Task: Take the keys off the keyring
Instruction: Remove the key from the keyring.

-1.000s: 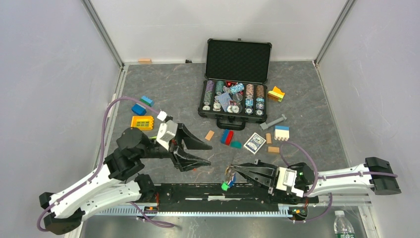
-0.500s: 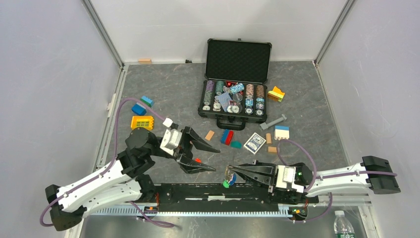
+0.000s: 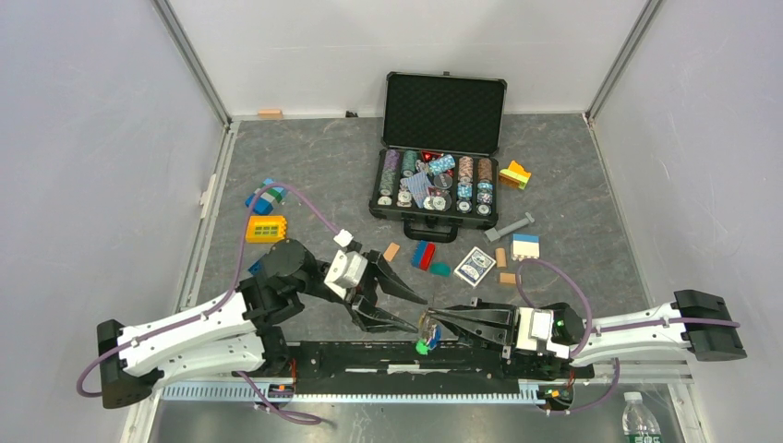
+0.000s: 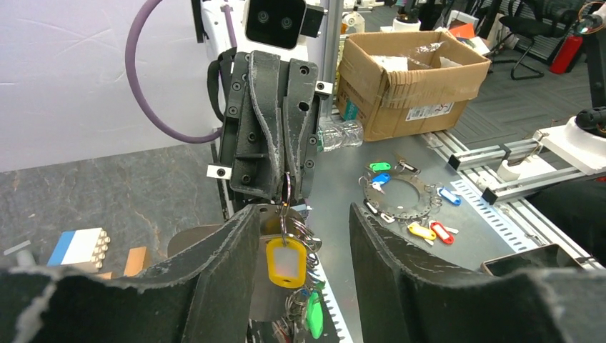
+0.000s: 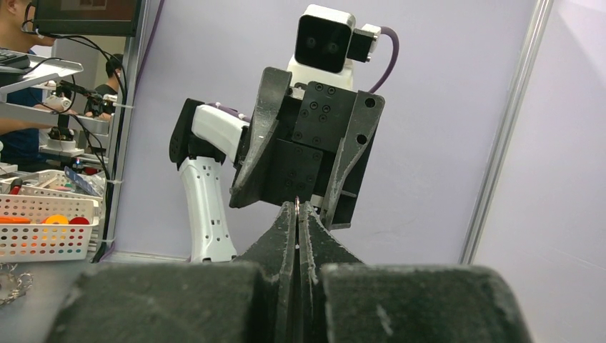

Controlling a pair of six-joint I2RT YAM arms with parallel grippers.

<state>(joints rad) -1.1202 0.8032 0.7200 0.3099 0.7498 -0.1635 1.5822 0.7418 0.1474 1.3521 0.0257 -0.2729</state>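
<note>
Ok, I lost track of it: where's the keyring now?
Top view, near-centre: the keyring hangs from the shut right gripper, just ahead of the open left gripper.

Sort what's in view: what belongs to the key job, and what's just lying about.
Job: keyring, pinched in the right fingers; keys hanging from it; left fingers, open just short of them.
Lying about: poker chip case, toy blocks, card deck.

Lab: panel-walled cell, cardboard box
</note>
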